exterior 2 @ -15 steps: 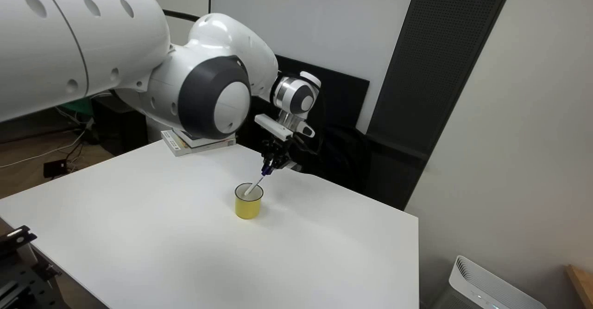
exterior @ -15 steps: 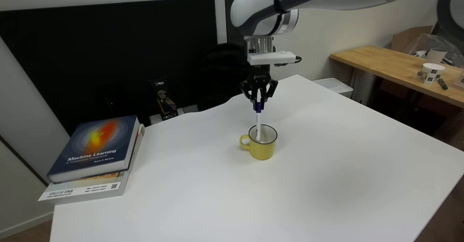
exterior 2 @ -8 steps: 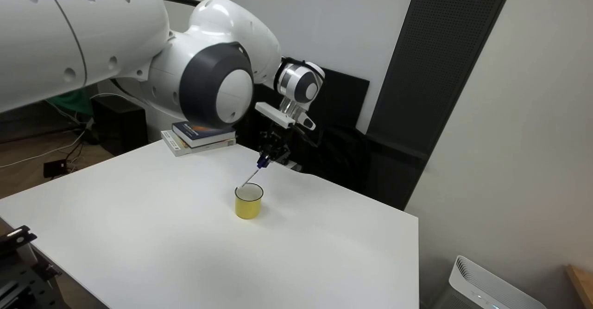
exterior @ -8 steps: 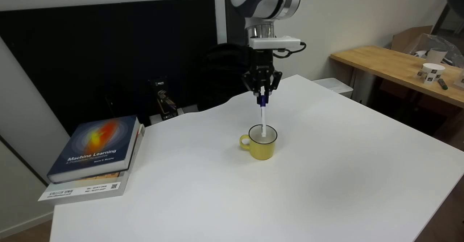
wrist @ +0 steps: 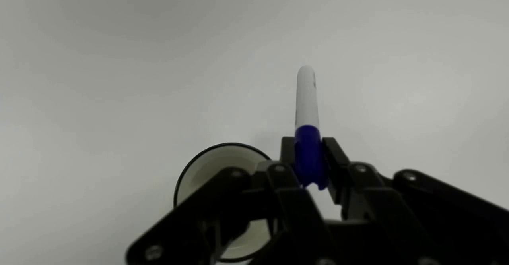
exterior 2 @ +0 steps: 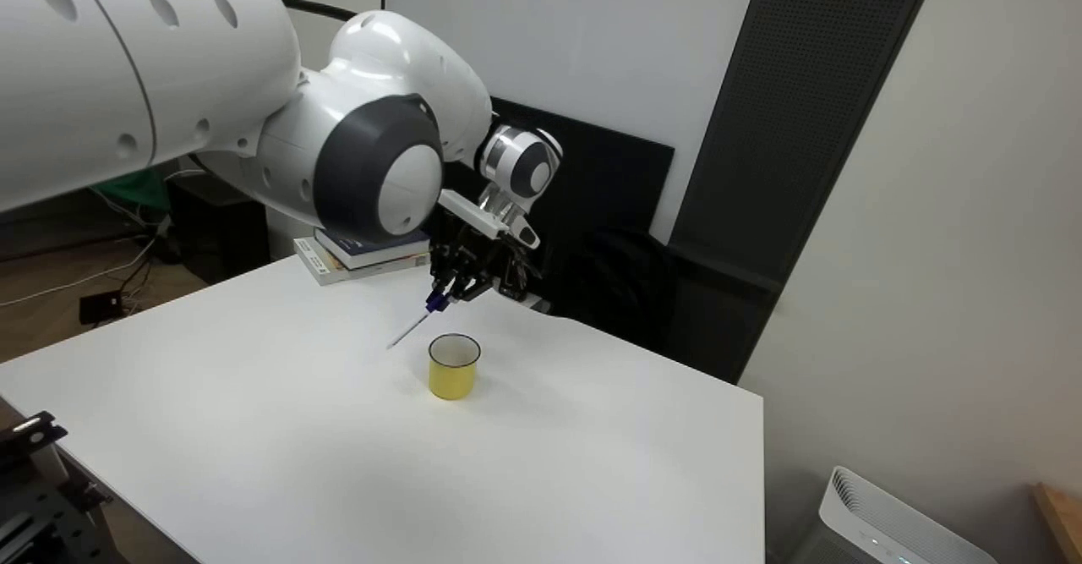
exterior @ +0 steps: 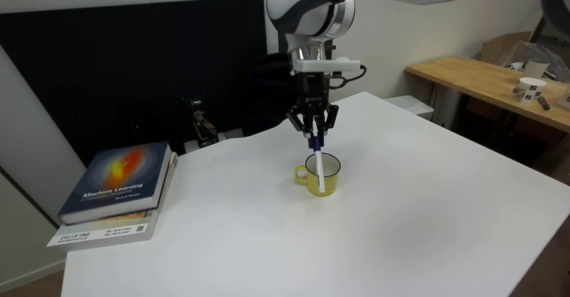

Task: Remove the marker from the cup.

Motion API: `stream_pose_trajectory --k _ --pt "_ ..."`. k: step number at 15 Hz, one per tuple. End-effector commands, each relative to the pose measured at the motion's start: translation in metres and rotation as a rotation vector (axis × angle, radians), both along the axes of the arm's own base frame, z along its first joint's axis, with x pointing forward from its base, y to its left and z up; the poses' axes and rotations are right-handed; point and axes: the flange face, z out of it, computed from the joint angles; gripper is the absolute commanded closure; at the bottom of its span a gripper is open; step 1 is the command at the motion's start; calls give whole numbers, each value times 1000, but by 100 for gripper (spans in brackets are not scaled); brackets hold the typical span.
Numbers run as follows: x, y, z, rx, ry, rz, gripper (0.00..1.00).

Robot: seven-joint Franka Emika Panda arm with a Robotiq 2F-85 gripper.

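The marker has a white barrel [wrist: 307,98] and a dark blue cap [wrist: 308,147]. My gripper [wrist: 309,149] is shut on the cap, with one finger on each side. In both exterior views the gripper [exterior: 316,142] [exterior 2: 439,298] holds the marker [exterior: 319,172] [exterior 2: 410,328] tilted, its white end pointing down and out. The yellow cup [exterior: 312,185] [exterior 2: 452,380] stands upright on the table. The marker is outside the cup, beside it and above the table. In the wrist view the cup [wrist: 203,169] is left of the marker, partly hidden by the gripper.
The white table [exterior: 249,243] lies under the cup. Two stacked books [exterior: 111,185] lie at its edge and also show in an exterior view [exterior 2: 372,247]. A wooden side table [exterior: 467,81] with paper cups stands beyond.
The marker was inside the cup, rose out of it, then moved sideways clear of the rim, held by the gripper throughout. The cup stayed in place.
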Motion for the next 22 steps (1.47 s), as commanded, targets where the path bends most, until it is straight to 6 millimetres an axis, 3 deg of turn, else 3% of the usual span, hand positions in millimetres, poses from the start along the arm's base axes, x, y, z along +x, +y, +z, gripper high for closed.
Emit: stream_pose_trajectory --k 1,4,6,13,22 --pt "-8 31 -15 55 14 65 95" --pt "-18 60 -33 90 32 124 95" --pt "-26 67 -46 119 54 146 95" --pt "-35 65 -74 255 51 186 95" --pt "-31 72 -104 225 -60 152 95"
